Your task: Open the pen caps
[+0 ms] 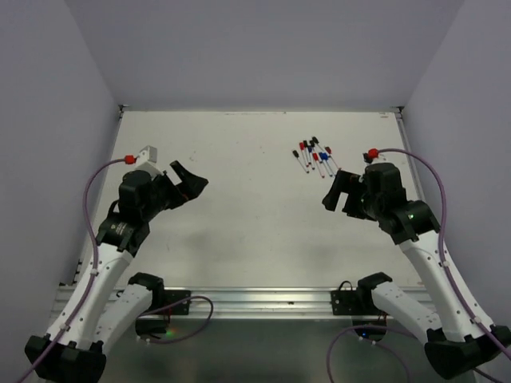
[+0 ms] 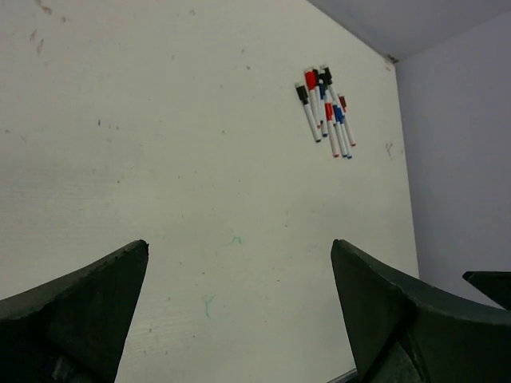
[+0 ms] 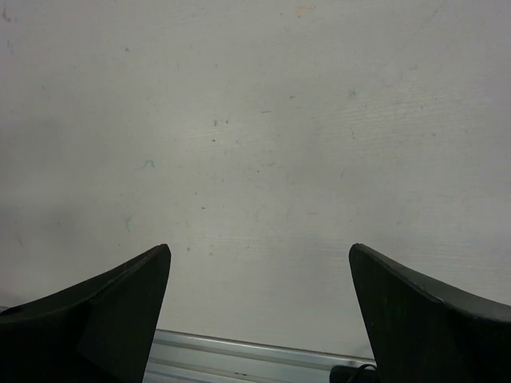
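- My left pincer (image 1: 188, 182) and right pincer (image 1: 339, 195) hover released, holding nothing.
- The pens (image 1: 314, 157) lie clustered right of centre, near the far edge of the worktop (image 1: 255, 223).
- Probably light, stiff and slippery: I'd grip a barrel with one pincer and pull the pen caps (image 1: 303, 145) with the other.

The pale table (image 1: 239, 215) carries a cluster of pens (image 1: 314, 156) toward its far right

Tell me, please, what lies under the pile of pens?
Only the white table shows beneath the pens. They lie bunched and overlapping, so parts of some barrels and the tabletop beneath are covered.
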`<state>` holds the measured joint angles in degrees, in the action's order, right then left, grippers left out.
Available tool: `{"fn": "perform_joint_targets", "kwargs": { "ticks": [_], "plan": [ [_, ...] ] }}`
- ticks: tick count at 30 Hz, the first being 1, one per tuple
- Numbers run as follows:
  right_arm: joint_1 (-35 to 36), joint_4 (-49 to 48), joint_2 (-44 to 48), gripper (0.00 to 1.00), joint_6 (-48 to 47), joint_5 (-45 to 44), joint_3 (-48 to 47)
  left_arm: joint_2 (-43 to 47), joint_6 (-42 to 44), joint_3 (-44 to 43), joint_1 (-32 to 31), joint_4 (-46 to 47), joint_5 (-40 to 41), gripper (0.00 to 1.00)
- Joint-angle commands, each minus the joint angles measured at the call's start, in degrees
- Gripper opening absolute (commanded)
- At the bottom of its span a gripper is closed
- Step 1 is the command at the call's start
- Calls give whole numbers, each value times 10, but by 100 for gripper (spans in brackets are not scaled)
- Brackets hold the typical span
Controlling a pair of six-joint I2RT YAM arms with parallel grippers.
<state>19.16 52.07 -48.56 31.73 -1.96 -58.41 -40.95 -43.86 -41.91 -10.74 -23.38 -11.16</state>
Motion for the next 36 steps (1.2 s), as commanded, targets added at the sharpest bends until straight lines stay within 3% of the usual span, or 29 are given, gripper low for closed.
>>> {"fn": "perform_joint_targets", "kwargs": {
  "ticks": [1,5,12,17,21,25,30,36],
  "plan": [
    [0,-32,-42,99,-51,-6,-25,-68,16,-47,-84,40,95,100],
    [0,-77,-109,99,-55,-21,-47,-209,22,-140,-167,-2,173,100],
    [14,-163,-239,99,-57,-47,-83,-197,7,-96,-173,61,209,100],
    [37,-197,-365,98,-83,8,-146,-215,-1,-81,-171,96,185,100],
    [47,-217,-451,83,-107,18,-215,-233,6,-70,-168,129,157,100],
    [44,-243,-531,77,-130,-1,-261,-237,16,-64,-157,149,127,98],
    [8,-280,-617,66,-154,52,-300,-215,30,-53,-140,166,115,95],
    [-3,-280,-687,60,-194,76,-371,-193,33,-34,-113,190,82,94]
  ]
}}
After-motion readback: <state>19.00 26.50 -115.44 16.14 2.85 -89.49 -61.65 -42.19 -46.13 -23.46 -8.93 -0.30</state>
